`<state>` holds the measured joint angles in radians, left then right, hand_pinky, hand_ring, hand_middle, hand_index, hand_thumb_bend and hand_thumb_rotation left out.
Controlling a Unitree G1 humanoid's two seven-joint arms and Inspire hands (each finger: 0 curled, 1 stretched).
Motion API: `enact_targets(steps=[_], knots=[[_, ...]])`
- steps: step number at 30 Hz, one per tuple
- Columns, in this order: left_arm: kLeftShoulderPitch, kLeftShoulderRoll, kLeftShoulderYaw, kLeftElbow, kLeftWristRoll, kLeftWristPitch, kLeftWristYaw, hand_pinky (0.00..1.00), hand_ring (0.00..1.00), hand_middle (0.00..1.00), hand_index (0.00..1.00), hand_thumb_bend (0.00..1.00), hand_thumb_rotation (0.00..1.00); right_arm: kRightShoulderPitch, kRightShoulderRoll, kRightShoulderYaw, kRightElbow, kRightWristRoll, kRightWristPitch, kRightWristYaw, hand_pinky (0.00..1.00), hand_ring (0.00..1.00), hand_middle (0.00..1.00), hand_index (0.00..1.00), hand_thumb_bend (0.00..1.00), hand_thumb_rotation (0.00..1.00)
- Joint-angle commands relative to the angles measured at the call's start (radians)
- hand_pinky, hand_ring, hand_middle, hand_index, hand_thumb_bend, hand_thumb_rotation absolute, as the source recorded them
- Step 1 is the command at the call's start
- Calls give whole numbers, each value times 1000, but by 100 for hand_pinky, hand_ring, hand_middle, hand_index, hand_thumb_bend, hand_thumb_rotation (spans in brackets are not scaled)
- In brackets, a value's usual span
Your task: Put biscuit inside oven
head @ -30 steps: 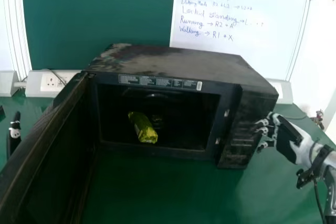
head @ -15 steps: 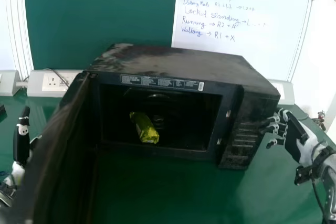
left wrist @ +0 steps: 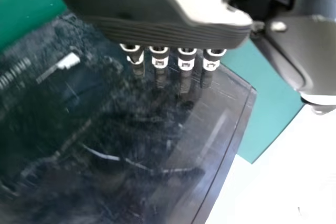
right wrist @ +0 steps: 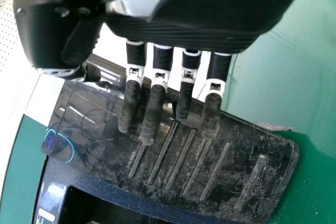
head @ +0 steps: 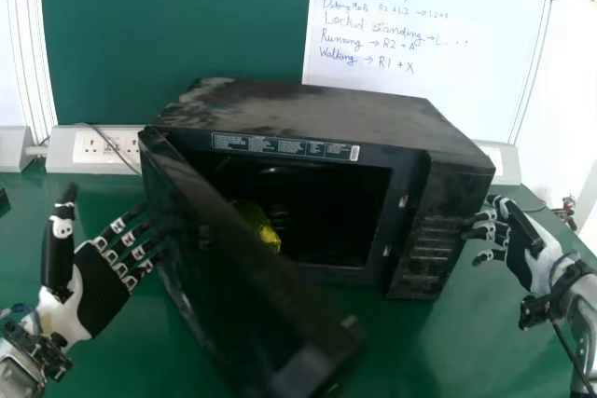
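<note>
Has main part of job done, by the look of it: sees biscuit packet (head: 270,235) lying inside oven (head: 308,114), approx. centre-left of frame, part-hidden behind door (head: 233,277). Has door only partway round, w/ free edge toward bottom centre, so needs it swung shut to finish, prob. by pushing. Could nudge oven or leave door ajar if too gentle. Holds nothing in left hand (head: 101,295), at lower left of frame; keeps it open wide, w/ straight fingers at door's outer face, prob. touching. Holds nothing in right hand (head: 532,258) either, at right edge of frame; has it open & relaxed, w/ fingertips close to control panel (head: 434,249), maybe steadying oven; can't tell re: firm contact. Shows printed label strip (head: 280,144) above oven opening, too small to read, plus small white sticker (head: 354,153) at its right end. Shows handwritten notes (head: 373,30) on whiteboard (head: 466,72), upper right of frame, incl. lines re: running & walking.
</note>
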<state>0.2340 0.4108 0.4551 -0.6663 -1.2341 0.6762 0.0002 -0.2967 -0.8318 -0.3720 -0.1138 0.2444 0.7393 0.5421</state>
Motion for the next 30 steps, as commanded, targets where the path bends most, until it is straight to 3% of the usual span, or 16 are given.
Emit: enact_targets(steps=[1, 18, 23, 30], knots=[[-1, 22, -13, -17, -17, 8, 18, 76, 81, 83, 85, 47, 6, 8, -7, 9, -18, -5, 2, -9, 32, 35, 44, 48, 53, 16], [-36, 93, -60, -27, -48, 19, 79, 77, 82, 83, 84, 44, 4, 13, -19, 27, -38, -23, 4, -10, 32, 34, 42, 48, 53, 16], [-85, 102, -114, 10, -12, 29, 62, 78, 83, 84, 86, 43, 2, 11, -11, 26, -55, -25, 32, -28, 33, 33, 42, 47, 53, 16], [-200, 77, -185, 81, 54, 53, 127, 76, 82, 85, 90, 47, 0, 18, -3, 26, -68, -24, 31, -36, 32, 31, 40, 47, 53, 16]])
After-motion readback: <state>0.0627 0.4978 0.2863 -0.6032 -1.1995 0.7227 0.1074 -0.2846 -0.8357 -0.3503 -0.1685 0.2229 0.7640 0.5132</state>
